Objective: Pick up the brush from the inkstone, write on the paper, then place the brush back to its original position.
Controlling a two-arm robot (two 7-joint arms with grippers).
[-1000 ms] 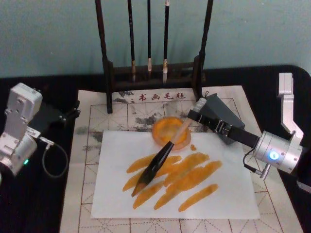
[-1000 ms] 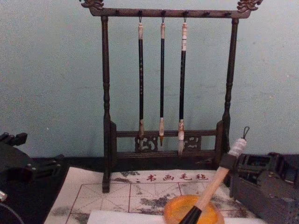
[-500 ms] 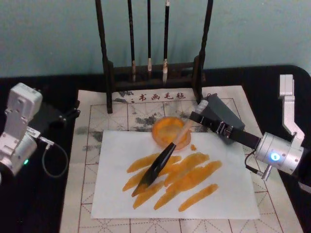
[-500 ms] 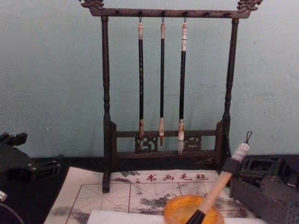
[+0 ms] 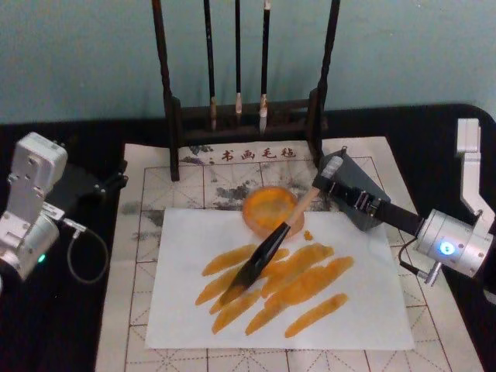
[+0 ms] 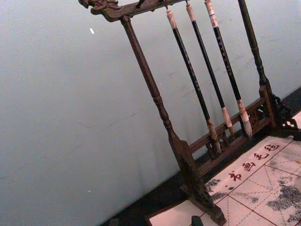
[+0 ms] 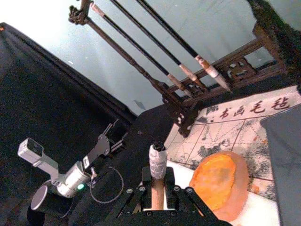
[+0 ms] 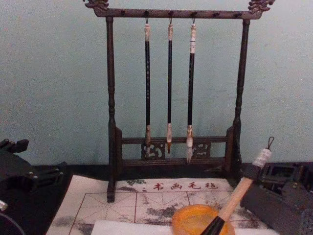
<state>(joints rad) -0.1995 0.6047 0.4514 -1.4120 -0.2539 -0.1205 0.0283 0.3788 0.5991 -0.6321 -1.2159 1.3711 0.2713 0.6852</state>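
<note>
Wooden brush (image 5: 267, 244) tilts, gripped at top by right fingers (image 5: 323, 186).

A plain pale blue-green wall (image 8: 54, 73) stood behind the scene, matte, with a few small pale flecks on it. The table (image 5: 403, 128) ran back to it, covered in black. Near the table's far side stood a dark carved wooden rack (image 8: 111, 98): two turned posts, a top bar with ornate ends and a fretted lower rail. Three thin brushes (image 8: 169, 83) hung from the bar. Light fell soft and even across wall and table
</note>
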